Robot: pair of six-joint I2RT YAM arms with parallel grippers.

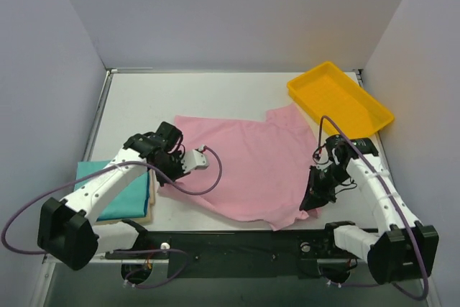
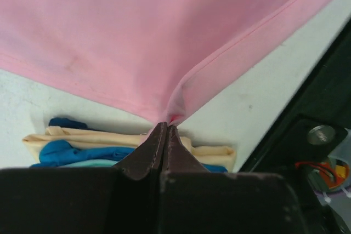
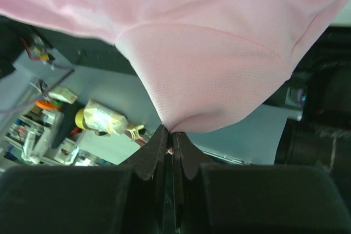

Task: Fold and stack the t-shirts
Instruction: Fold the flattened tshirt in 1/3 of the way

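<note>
The light pink t-shirt lies spread over the middle of the table. My left gripper is shut on its near left corner, and the left wrist view shows the fingertips pinching a fold of pink cloth. My right gripper is shut on the near right corner, with pink cloth rising from the closed tips. A folded teal t-shirt lies on a folded cream t-shirt at the near left. That stack also shows just past the left fingertips, cream and teal.
An empty yellow plastic tray sits at the far right corner. A black mounting rail runs along the near edge between the arm bases. Grey walls enclose the table on three sides. Loose cables and parts lie below the near edge.
</note>
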